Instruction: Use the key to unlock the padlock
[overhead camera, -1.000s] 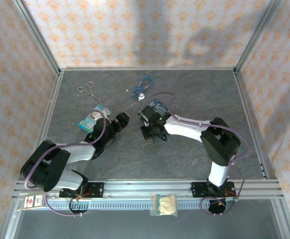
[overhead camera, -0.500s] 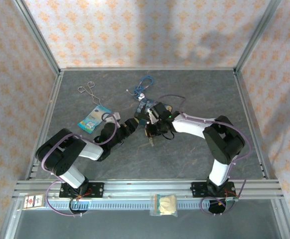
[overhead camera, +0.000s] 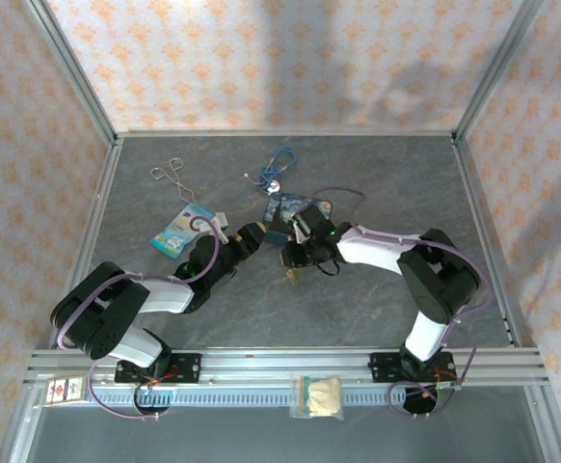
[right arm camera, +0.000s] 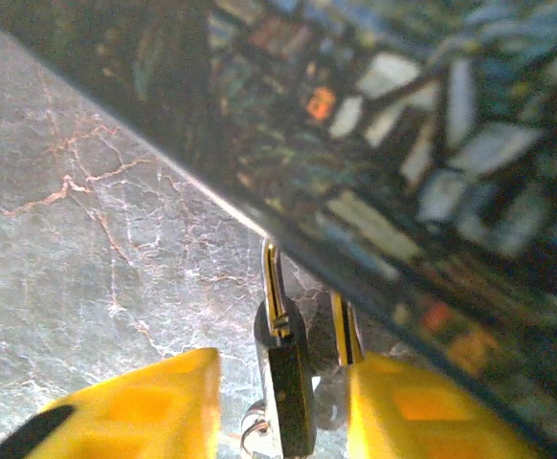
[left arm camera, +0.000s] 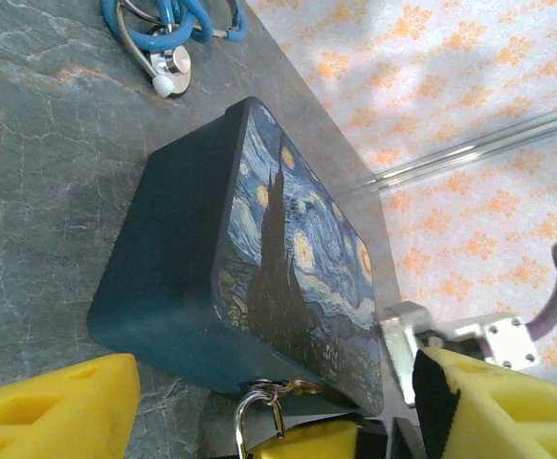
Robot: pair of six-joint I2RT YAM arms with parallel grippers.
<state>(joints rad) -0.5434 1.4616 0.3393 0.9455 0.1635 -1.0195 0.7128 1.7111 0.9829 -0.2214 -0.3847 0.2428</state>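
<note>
From above, the blue painted box (overhead camera: pixel 295 206) was seen near the middle of the surface (overhead camera: pixel 387 174), with the left fingers (overhead camera: pixel 253 233) just to its left and the right fingers (overhead camera: pixel 298 257) at its near side; the padlock was too small to be made out from there. In the left wrist view the box's starry lid and dark side wall were shown plainly. The left fingers (left arm camera: pixel 54 406) were spread wide on either side of the box's near end, with nothing held. At the box's lower edge only the thin silvery shackle of the padlock (left arm camera: pixel 257 413) was caught, by a brass-coloured fitting. Its dark body was given by the right wrist view, where the padlock (right arm camera: pixel 290 392) was set just beside the box's edge and between the right fingers (right arm camera: pixel 130 411). These were parted to a middling gap, and a clear space was left on one side. A blue stethoscope (overhead camera: pixel 276 170) was seen beyond the box, and silver forceps (overhead camera: pixel 173 177) and a blue packet (overhead camera: pixel 177 231) to the box's left.
</note>
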